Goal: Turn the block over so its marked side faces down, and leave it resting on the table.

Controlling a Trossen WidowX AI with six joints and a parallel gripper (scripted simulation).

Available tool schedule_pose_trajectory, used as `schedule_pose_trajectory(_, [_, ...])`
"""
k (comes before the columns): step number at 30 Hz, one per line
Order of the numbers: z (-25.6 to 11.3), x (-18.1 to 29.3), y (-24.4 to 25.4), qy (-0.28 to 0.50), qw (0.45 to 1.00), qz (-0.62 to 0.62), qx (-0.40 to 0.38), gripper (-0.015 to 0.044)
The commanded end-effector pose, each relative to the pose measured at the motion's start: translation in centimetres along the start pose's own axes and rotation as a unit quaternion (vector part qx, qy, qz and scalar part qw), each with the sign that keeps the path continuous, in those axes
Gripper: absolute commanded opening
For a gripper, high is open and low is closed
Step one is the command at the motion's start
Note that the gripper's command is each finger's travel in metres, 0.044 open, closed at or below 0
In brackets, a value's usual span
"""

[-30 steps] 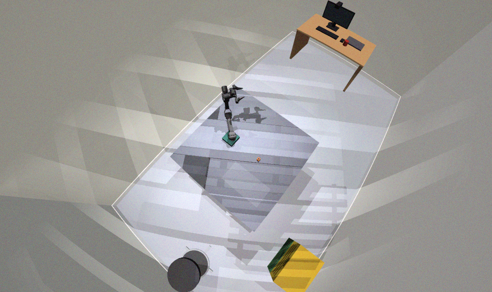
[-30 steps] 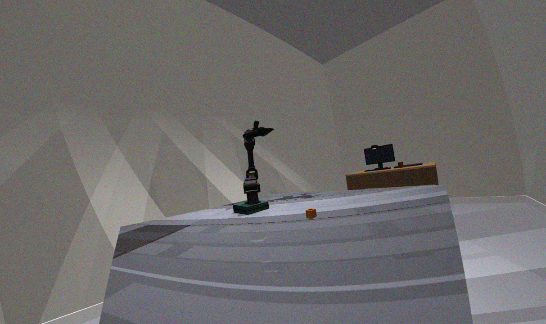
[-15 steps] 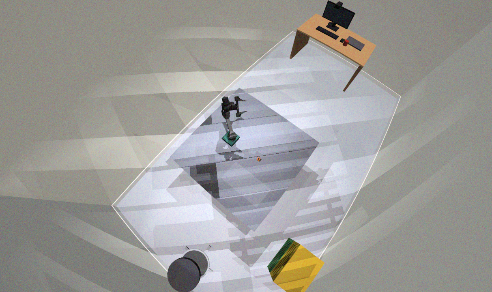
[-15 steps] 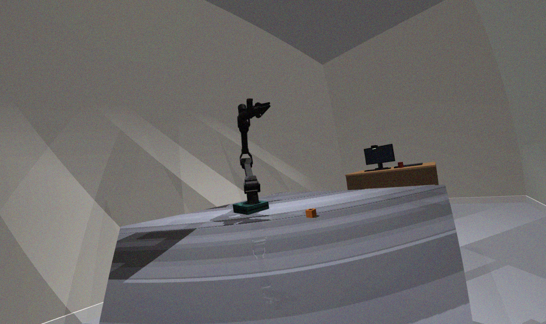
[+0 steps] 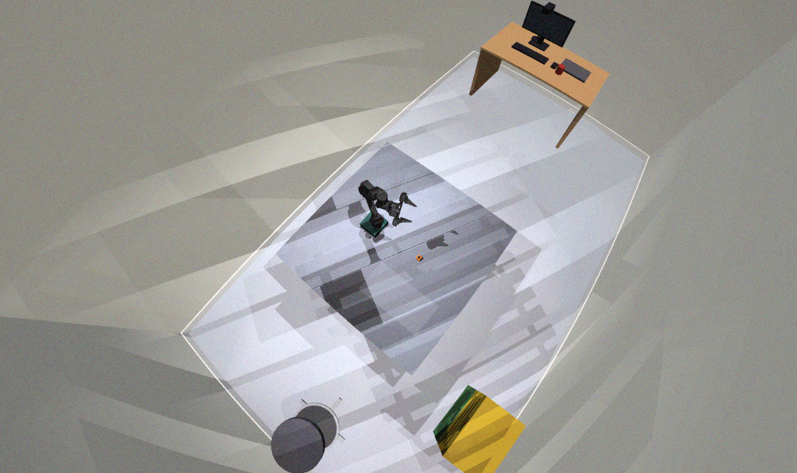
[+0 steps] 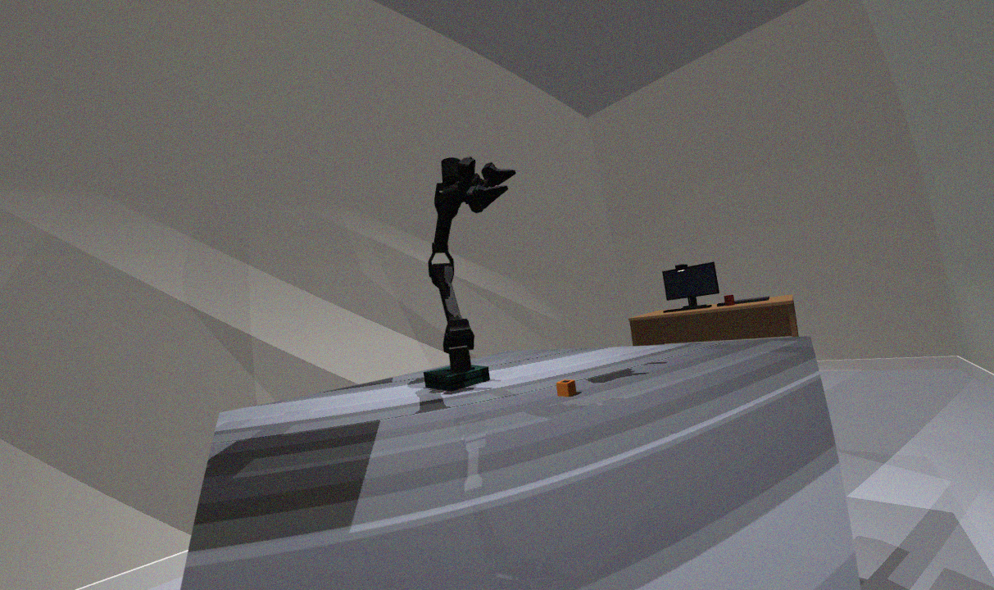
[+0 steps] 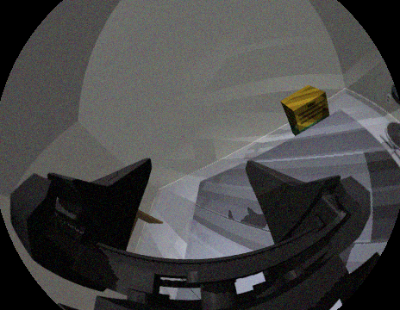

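A small orange block (image 5: 419, 257) (image 6: 566, 388) rests on the table (image 5: 389, 158) (image 6: 595, 455). A dark mark shows on its upward face in the top and exterior views. My gripper (image 5: 413, 213) (image 6: 510, 181) (image 7: 200, 164) is wide open with nothing between its fingers. It is raised high above the table, well above the block's height, and points outward and roughly level. The block does not show in the wrist view.
The arm's dark green base (image 5: 374, 225) (image 6: 456, 377) stands on the table. Beyond the table are a wooden desk (image 5: 512, 35) (image 6: 713, 323) with a monitor (image 5: 548, 23) (image 6: 691, 281), a yellow and green box (image 5: 486, 435) (image 7: 305, 109), and a round dark stool (image 5: 297, 445).
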State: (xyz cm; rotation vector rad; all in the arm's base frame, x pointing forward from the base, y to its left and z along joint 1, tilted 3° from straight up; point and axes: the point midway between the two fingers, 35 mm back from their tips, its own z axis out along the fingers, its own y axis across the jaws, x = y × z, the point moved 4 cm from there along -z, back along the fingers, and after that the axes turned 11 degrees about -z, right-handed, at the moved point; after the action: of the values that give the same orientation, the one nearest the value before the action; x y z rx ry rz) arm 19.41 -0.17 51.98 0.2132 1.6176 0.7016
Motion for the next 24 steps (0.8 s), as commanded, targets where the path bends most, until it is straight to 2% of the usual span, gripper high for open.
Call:
schedule_pose_trajectory(1, [4.2, 1.1, -4.8, 0.05, 0.997, -0.001, 0.062, 0.044])
schedule_pose_trajectory(6, [7.6, 2.8, -8.6, 0.106, 0.988, -0.004, 0.109, 0.044])
schedule_pose_trajectory(14, [14.2, 9.8, -16.5, 0.28, 0.937, -0.035, 0.205, 0.044])
schedule_pose_trajectory(19, [17.0, 15.9, -20.9, 0.414, 0.873, -0.077, 0.245, 0.044])
schedule_pose_trajectory(24, [18.4, 22.8, -24.5, 0.557, 0.778, -0.133, 0.26, 0.044])
